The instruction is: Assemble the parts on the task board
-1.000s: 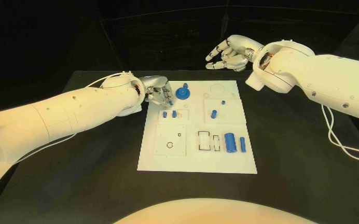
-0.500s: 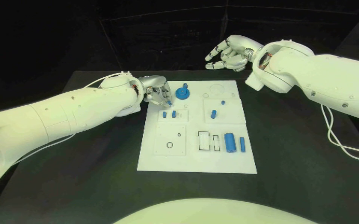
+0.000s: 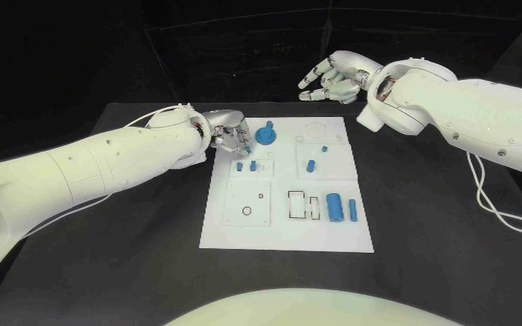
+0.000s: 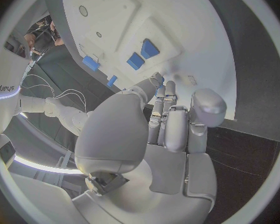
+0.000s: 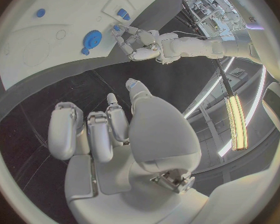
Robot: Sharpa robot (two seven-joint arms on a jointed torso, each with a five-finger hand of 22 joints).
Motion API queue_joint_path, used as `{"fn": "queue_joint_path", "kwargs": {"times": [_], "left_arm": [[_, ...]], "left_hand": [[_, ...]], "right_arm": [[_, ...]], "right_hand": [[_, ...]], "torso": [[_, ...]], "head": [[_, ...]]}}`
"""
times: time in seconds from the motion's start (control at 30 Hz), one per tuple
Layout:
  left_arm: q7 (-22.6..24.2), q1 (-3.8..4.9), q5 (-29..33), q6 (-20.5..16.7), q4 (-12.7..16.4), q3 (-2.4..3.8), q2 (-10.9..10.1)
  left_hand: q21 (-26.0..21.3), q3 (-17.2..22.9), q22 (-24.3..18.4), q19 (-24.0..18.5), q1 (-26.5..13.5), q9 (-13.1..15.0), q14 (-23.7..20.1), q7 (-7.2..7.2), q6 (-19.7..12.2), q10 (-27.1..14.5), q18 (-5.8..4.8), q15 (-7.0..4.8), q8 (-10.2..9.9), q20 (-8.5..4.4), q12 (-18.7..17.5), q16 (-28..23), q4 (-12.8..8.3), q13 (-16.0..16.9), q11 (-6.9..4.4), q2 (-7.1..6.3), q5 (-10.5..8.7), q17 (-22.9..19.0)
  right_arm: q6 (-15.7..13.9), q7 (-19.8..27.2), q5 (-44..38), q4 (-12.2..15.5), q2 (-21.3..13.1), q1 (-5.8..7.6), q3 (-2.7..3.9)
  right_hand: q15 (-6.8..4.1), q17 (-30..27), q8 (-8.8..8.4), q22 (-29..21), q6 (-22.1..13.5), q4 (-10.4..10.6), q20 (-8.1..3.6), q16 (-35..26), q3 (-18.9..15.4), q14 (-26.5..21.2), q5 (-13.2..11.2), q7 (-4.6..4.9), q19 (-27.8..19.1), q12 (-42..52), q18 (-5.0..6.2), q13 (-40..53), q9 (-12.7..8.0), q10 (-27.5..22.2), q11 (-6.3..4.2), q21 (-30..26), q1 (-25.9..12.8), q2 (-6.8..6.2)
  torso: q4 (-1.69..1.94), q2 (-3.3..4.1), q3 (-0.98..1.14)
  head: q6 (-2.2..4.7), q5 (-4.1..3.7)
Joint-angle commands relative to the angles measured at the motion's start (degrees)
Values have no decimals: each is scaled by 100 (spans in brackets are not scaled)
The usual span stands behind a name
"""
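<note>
While the white task board point(image 3: 288, 228) lies in the middle of the table point(image 3: 435, 220), the left hand point(image 3: 231, 139) touches its far left corner, fingers curled, holding a small blue part. The right hand point(image 3: 337, 77) hangs empty beyond the far edge, fingers apart.

Left robot hand point(image 3: 228, 139) fingers curled; right robot hand point(image 3: 335, 77) raised, empty.

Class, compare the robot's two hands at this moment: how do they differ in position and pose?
The left hand is low at the task board's far left corner, beside the blue gear-shaped part; the right hand hangs raised beyond the board's far edge, away from any part. The left hand's fingers point down at the board; the right's curl in midair. The left holds a small blue part; the right holds nothing visible.
</note>
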Motion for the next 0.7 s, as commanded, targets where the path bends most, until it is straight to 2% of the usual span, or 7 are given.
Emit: {"fn": "queue_joint_path", "kwargs": {"times": [0.03,0.3,0.47,0.7], "left_arm": [[-2,6,12,43,-4,0,8],[-2,6,12,93,-14,0,51],[7,6,12,94,-16,-1,78],[-2,6,12,120,-19,-1,86]], "left_hand": [[20,39,5,44,-45,5,159,-3,24,45,-61,-40,-24,14,-23,25,8,6,-2,-5,-13,-4],[20,39,5,44,-45,5,159,-3,24,45,-61,-40,-24,14,-23,25,8,6,-2,-5,-13,-4],[20,39,5,44,-45,5,159,-3,24,45,-61,-40,-24,14,-23,25,8,6,-2,-5,-13,-4],[24,50,12,44,-50,3,157,-6,38,62,-61,-43,-27,12,-31,22,-2,8,-5,-7,-13,-14]], "right_arm": [[40,35,-2,-1,2,10,3],[43,36,-2,-1,8,10,3],[45,36,-2,-3,11,10,3],[47,33,-2,-4,10,10,3]], "right_hand": [[-35,1183,39,-8,-17,3,3,-22,2,510,24,-28,-27,-13,101,7,-3,-15,7,-24,36,9],[-35,1183,39,-8,-17,3,3,-22,2,510,24,-28,-27,-13,101,7,-3,-15,7,-24,36,9],[-35,1183,39,-8,-17,3,3,-22,2,510,24,-28,-27,-13,101,7,-3,-15,7,-24,36,9],[-35,1183,39,-8,-17,3,3,-22,2,510,24,-28,-27,-13,101,7,-3,-15,7,-24,36,9]], "torso": [[2,0,0],[-8,4,1],[-2,3,-3],[-1,1,3]], "head": [[1,-3],[-7,-3],[-8,-9],[-14,-15]]}}
